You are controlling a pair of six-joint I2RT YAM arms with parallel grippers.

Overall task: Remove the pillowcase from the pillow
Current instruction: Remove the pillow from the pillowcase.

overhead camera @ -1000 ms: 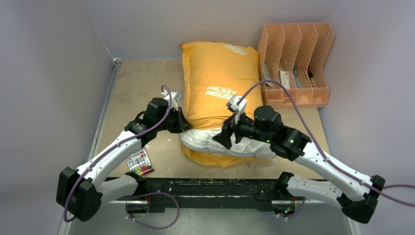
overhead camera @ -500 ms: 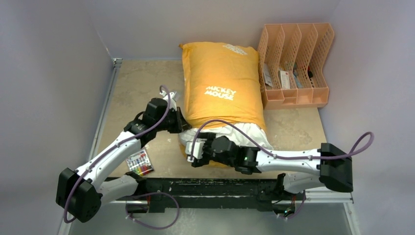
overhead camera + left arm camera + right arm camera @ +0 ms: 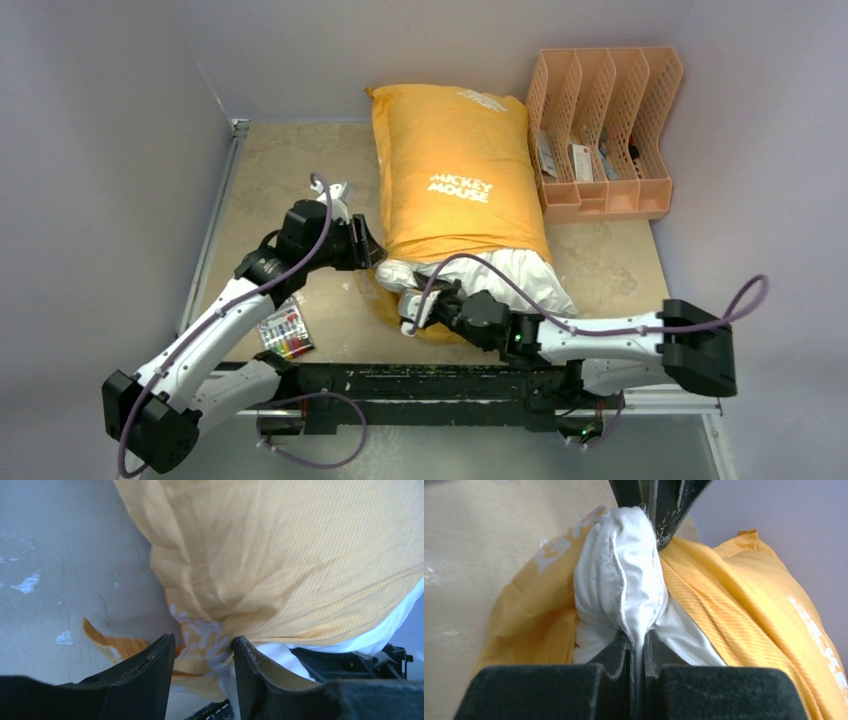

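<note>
The orange-yellow pillowcase [image 3: 455,170] lies lengthwise on the table, "MICKEY MOUSE" print facing up. The white pillow [image 3: 505,275] sticks out of its near, open end. My right gripper [image 3: 412,310] reaches in low from the right and is shut on a corner of the pillow [image 3: 619,580], the white fabric pinched between its pads [image 3: 636,647]. My left gripper [image 3: 374,256] sits at the left near edge of the pillowcase [image 3: 280,555]. Its jaws stand apart [image 3: 202,652], with a bunched fold of orange fabric lying between the fingers and touching the right one.
A peach file rack [image 3: 600,130] with a few items in it stands right of the pillowcase at the back. A small pack of coloured pens [image 3: 285,333] lies on the table [image 3: 290,170] near the left arm. Walls close in on the left, back and right.
The right arm swung down from above the pillow to the near edge and shut on the white corner. The left gripper opened and drew slightly left. More white pillow shows.
</note>
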